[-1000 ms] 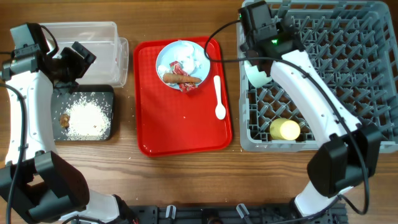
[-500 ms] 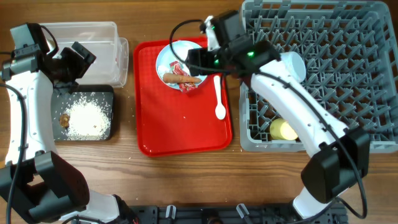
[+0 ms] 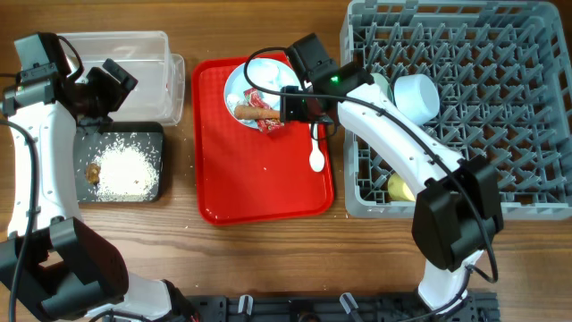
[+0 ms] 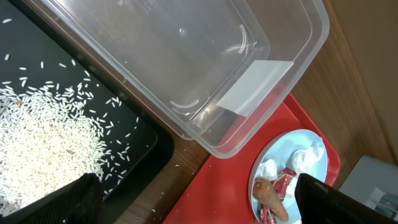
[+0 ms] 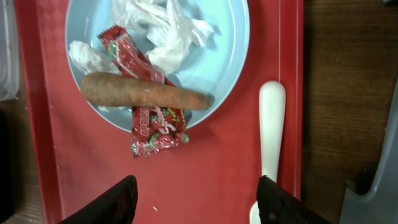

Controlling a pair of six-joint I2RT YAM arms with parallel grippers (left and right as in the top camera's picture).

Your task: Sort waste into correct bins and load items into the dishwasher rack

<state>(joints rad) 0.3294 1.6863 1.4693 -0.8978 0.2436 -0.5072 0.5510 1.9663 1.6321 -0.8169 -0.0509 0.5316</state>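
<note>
A pale blue plate (image 3: 255,76) sits at the back of the red tray and holds a brownish-orange carrot, a red-and-white wrapper (image 5: 152,121) and crumpled tissue (image 5: 165,28). A white spoon (image 5: 270,124) lies on the tray right of the plate. My right gripper (image 5: 199,202) is open and empty, hovering over the tray just in front of the plate. My left gripper (image 4: 199,205) is open and empty above the clear tub (image 4: 186,56) and the black tray (image 4: 143,143) with rice (image 4: 43,143). A pale bowl (image 3: 416,97) and a yellow cup (image 3: 402,188) are in the grey rack (image 3: 483,116).
The red tray (image 3: 259,188) lies between the bins and the rack. A small brown scrap (image 3: 92,170) lies with the rice in the black tray (image 3: 152,134). The clear tub (image 3: 134,54) holds nothing I can see. The right arm crosses the rack's left edge.
My right gripper has left the rack's back-left corner and moved left over the red tray by the plate. The bowl now rests in the rack. The left arm has not moved.
</note>
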